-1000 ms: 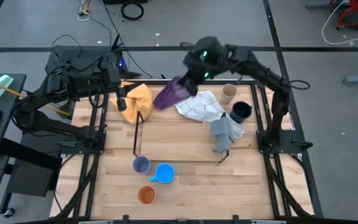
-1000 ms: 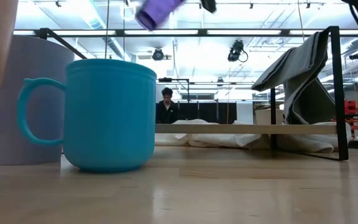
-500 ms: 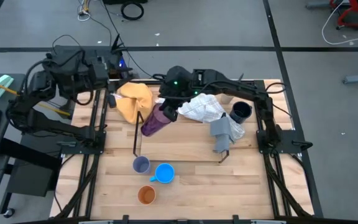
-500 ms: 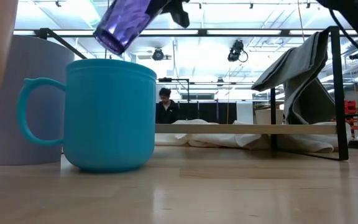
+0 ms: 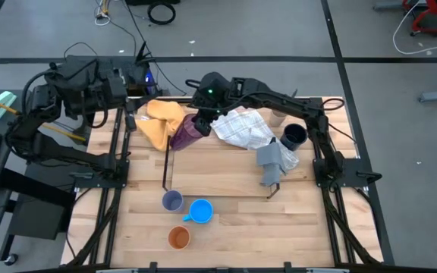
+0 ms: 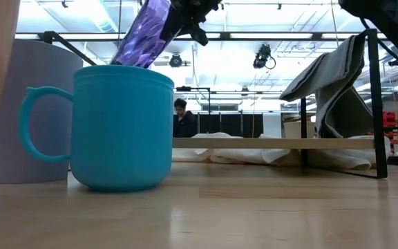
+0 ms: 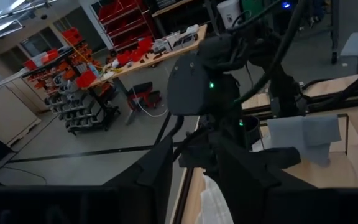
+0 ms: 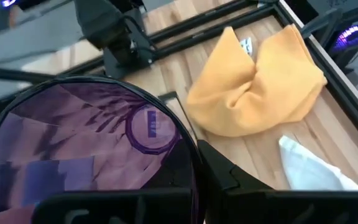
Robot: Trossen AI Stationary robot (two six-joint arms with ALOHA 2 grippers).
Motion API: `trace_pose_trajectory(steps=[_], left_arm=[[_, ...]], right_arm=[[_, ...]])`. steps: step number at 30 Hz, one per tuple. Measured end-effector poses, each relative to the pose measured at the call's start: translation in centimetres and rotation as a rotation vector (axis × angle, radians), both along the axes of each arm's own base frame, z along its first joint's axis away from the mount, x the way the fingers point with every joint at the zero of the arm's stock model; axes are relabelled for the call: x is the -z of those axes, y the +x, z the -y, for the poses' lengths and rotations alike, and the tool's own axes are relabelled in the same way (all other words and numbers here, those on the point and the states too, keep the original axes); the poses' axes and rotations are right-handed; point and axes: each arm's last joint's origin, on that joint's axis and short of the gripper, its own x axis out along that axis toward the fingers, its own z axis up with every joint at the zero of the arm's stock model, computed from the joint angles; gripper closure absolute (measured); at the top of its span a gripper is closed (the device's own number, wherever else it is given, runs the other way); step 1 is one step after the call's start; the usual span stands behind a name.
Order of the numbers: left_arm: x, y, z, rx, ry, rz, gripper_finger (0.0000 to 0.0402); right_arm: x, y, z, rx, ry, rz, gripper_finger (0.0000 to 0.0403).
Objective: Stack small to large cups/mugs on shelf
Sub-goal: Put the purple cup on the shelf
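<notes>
My right gripper [image 5: 197, 120] reaches over the table's far left part and is shut on the purple cup [image 5: 184, 130], beside the yellow cloth [image 5: 164, 121] and the shelf's left end rod [image 5: 165, 163]. In the low view the purple cup [image 6: 147, 34] slants above the bright blue mug [image 6: 119, 128]. The lavender cup [image 5: 173, 201], the blue mug [image 5: 200, 211] and the orange cup [image 5: 178, 237] stand on their bases near the front. The tan cup [image 5: 279, 115] and the navy mug [image 5: 294, 136] stand at the far right. My left gripper [image 5: 130, 115] waits off the far left edge. My right gripper holds the purple cup at its open, upper end [image 6: 175, 10], coming from above on a slant. One finger [image 8: 225, 177] lies outside the wall by the rim; the other is hidden by the cup. The cup is tilted with its base down toward the table's left; the blue mug hides its lower end.
A white-checked cloth [image 5: 245, 129] lies at the far middle. A grey cloth [image 5: 275, 159] hangs over the shelf's right end [image 6: 372, 104]. Bare wood lies between the shelf's rods and at the near right. A person [image 6: 184, 117] shows far behind the table.
My right gripper has come down from high over the far edge and gone toward the table's left with the purple cup. The cup has tipped from almost level to a steep slant, base down. My left arm has drawn back toward the far left corner.
</notes>
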Motion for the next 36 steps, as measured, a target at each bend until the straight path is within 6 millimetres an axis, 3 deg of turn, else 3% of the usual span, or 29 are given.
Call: trace_pose_trajectory(steps=[5, 13, 25, 36], left_arm=[[0.0, 0.0, 0.0, 0.000, 0.002, -0.002, 0.0272], [0.1, 0.0, 0.0, 0.000, 0.002, -0.008, 0.0264], [0.1, 0.0, 0.0, 0.000, 0.004, -0.011, 0.0269], [0.2, 0.0, 0.0, 0.001, 0.002, -0.017, 0.0271]], right_arm=[[0.7, -0.6, 0.2, -0.004, -0.011, -0.090, 0.0394], [2.4, 0.3, 0.5, -0.010, -0.019, -0.138, 0.0394], [3.0, -0.2, 0.5, 0.026, -0.061, -0.230, 0.0394], [5.9, 1.6, -2.3, -0.065, -0.071, -0.327, 0.0394]])
